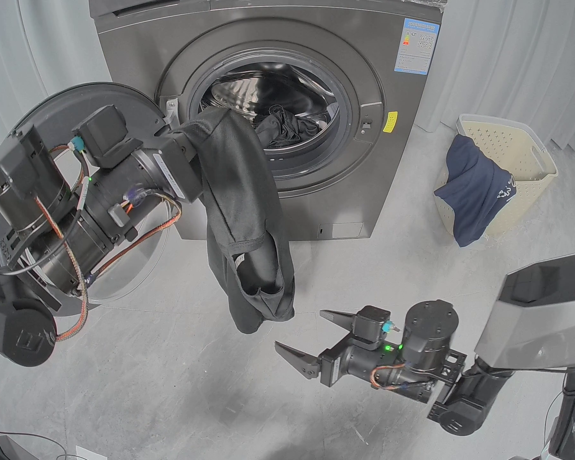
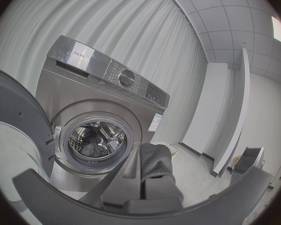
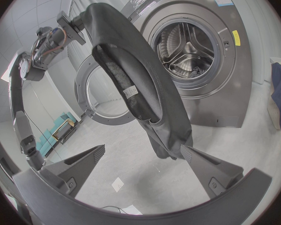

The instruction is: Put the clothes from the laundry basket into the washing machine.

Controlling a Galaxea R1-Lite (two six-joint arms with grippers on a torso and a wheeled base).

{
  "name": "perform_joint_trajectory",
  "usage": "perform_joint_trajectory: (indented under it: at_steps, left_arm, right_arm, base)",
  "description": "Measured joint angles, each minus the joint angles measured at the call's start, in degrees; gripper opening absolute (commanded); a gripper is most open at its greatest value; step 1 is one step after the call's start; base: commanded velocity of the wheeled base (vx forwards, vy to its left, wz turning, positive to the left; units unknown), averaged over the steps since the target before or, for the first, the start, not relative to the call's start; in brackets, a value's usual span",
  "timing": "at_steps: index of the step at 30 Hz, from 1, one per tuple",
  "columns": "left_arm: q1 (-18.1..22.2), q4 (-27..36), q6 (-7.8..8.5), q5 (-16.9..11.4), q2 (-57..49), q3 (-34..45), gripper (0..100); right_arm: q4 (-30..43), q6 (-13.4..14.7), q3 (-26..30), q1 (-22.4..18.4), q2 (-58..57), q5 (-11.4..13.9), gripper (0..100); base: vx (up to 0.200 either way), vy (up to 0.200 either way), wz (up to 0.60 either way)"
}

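- Got the left gripper (image 2: 140,164) clamped tight on a black short-sleeved fabric top (image 1: 243,212), held up right in front of the round opening of the dark grey metal front-loading washing machine (image 1: 140,52).
- Hangs limp from that grip: upper end level with the opening, lower end dangling well clear of the pale grey floor (image 1: 172,365). Not in the drum yet.
- Can spot a crumpled black garment (image 1: 284,128) already lying inside the shiny steel drum (image 1: 249,91), near the front lip.
- Has its round grey door (image 1: 124,97) swung wide open to the robot's left, behind the left arm.
- Got the right gripper (image 1: 300,330) sitting low over the floor, fingers spread wide apart and holding nothing. Sits near the lower end of the hanging top, apart from it going by the head view.
- Got a cream perforated plastic laundry basket (image 1: 524,154) standing on the floor to the right of the machine, close to the white curtain (image 1: 505,46).
- Has a navy blue garment (image 1: 473,190) draped over its near rim, partly inside and partly hanging down the outside wall.
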Motion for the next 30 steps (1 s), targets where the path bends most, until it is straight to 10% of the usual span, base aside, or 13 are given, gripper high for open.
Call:
perform_joint_trajectory:
  at_steps: [18, 19, 30]
  left_arm:
    - [0.0, 0.1, -0.35, 0.2, -0.2, -0.8, 0]
    - [0.0, 0.1, -0.35, 0.2, -0.3, -0.7, 0]
    - [0.2, 0.0, -0.59, 0.2, -0.3, -0.4, 0]
  right_arm:
    - [3.5, -1.8, -25.4, -2.5, 18.5, 0.5, 100]
    - [3.7, -1.8, -26.5, -2.7, 19.1, 0.5, 0]
    - [3.8, -1.8, -36.8, -4.0, 23.2, 0.0, 0]
  base:
    - [0.000, 0.000, 0.00]
    - [0.000, 0.000, 0.00]
    - [0.000, 0.000, 0.00]
